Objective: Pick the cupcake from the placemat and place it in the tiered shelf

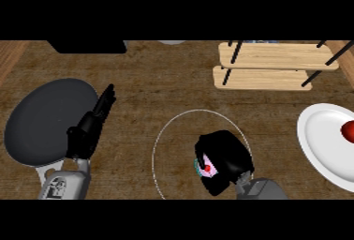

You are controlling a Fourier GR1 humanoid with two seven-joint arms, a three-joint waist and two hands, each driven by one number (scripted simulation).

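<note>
I have my right hand [223,161] over the placemat [173,123], fingers curled round the cupcake [205,167], which sits low there. Lift and carry to the shelf [275,56] remain. My left hand [90,126] rests with straight fingers.

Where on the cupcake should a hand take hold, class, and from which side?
Around its sides, coming from above. The right hand already curls over the cupcake, hiding most of it; only a pink and teal sliver shows under the fingers. It sits on the flat placemat with open counter around it, so a top-down approach looks unobstructed. Its exact shape cannot be seen.
</note>
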